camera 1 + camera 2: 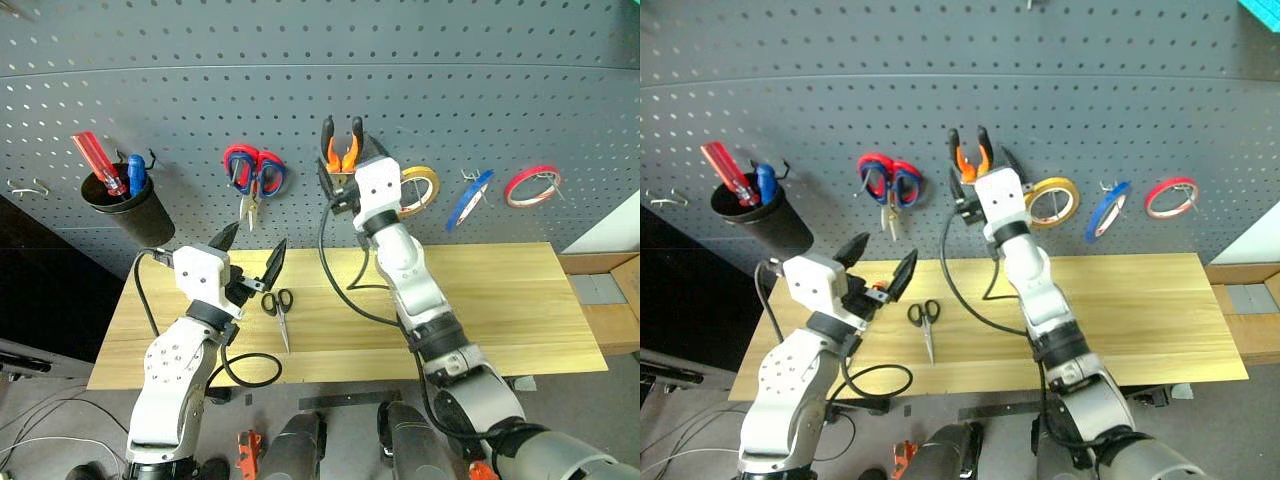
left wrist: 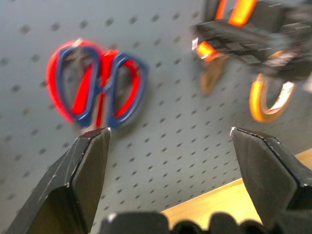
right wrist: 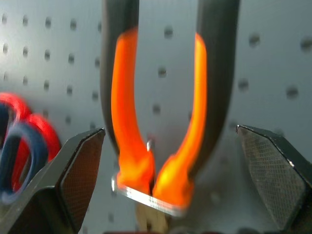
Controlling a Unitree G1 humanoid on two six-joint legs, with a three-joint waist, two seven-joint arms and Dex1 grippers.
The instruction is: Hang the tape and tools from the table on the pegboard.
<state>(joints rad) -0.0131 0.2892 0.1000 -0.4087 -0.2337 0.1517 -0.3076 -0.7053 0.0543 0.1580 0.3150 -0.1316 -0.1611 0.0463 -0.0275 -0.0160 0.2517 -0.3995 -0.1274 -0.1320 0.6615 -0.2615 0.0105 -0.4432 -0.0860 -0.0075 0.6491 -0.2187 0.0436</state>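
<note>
Still on the table (image 1: 520, 300), our small scissors (image 1: 279, 305) lie beside the left gripper (image 1: 250, 252), whose jaws gape wide and empty. We judge them light, stiff and thin, best pinched across the handle loops. Rightward, the right gripper (image 3: 170, 161) stands wide open around the pliers (image 3: 161, 122), hung on the pegboard (image 1: 300, 80); its wrist view shows the hook (image 3: 148, 145) between the handles, hidden in our head views.
</note>
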